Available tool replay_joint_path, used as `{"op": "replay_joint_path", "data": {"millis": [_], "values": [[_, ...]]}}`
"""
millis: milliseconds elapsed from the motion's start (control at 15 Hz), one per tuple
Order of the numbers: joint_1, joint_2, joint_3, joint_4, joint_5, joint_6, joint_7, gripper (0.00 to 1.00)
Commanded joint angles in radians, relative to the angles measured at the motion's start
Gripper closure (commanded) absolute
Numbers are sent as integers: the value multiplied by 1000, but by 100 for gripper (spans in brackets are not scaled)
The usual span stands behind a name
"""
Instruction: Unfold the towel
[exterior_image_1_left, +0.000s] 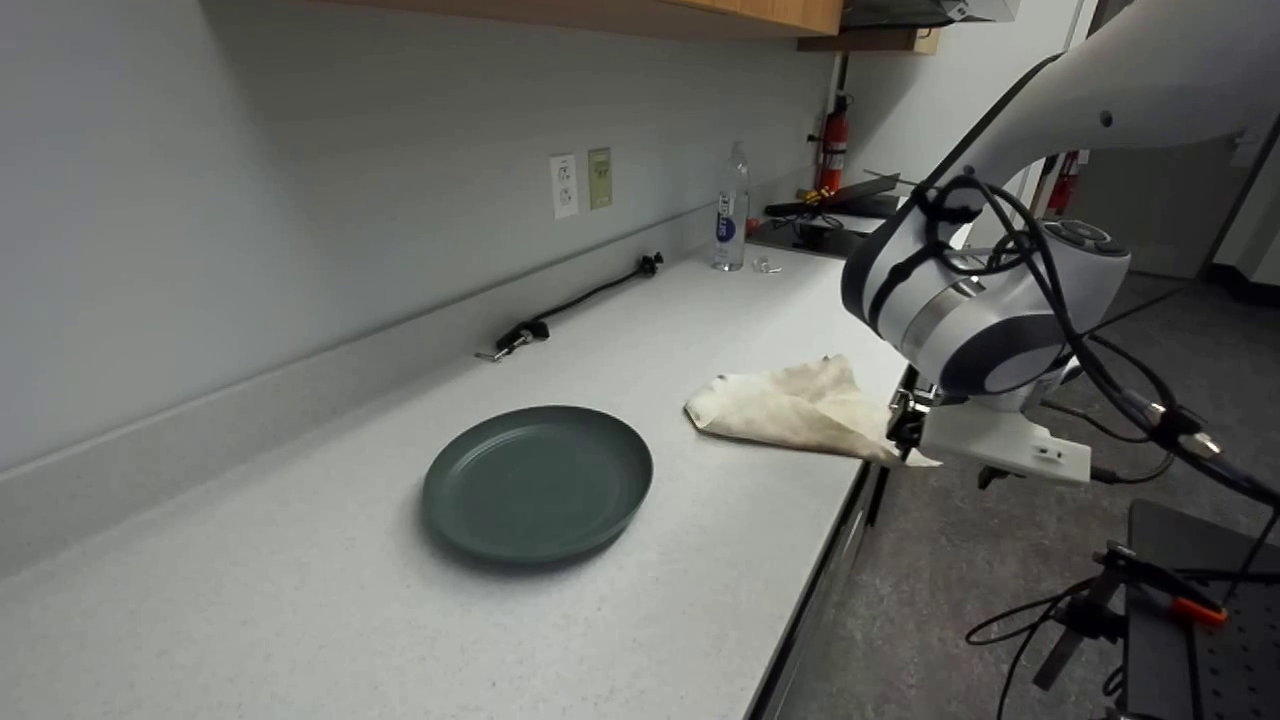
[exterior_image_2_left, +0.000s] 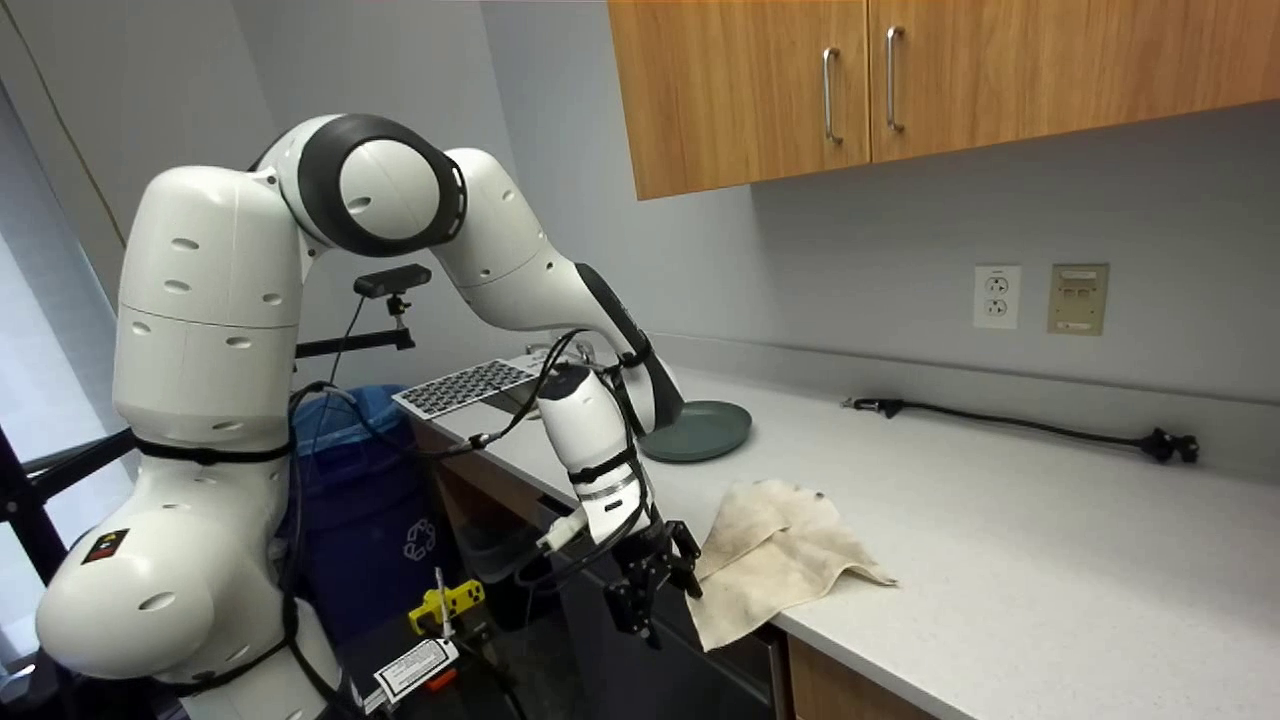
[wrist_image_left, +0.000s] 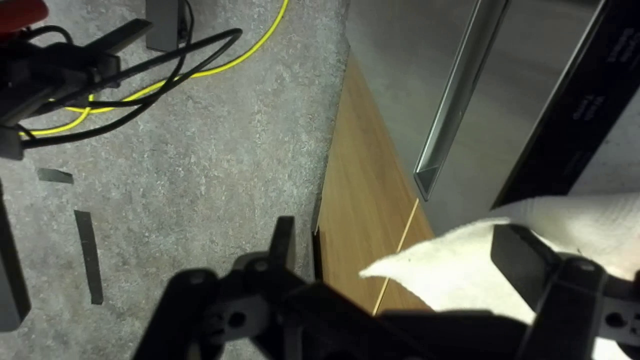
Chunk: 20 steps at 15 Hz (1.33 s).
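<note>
The cream towel lies crumpled and partly folded on the counter, and it also shows in an exterior view. One corner of the towel hangs past the counter's front edge. My gripper is open, with its fingers wide apart and nothing clamped. The towel corner lies between the fingers in the wrist view, close to the right-hand finger. I cannot tell whether that finger touches the cloth. In both exterior views the gripper is beside the hanging corner, at the counter's front edge.
A dark green plate stands on the white counter. A black cable-like arm lies along the wall, and a clear bottle stands farther back. A drawer or appliance handle is below the edge. Wooden cabinets hang above.
</note>
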Motion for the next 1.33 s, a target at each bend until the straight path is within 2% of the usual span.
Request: {"op": "replay_joint_path", "data": {"millis": [0,267,533,1067,1133,1267], "values": [[-159,-71,156,75,163,124,-256,0],[-237,-119,221,202,253,209,-424,0],[-255,-83,224,338,248,209,-459,0],[-273,146,281,618,328,236,-541,0],[-229,172,227,662,397,229,-601,0],[-255,248,259,734,463,268,-683,0]]}}
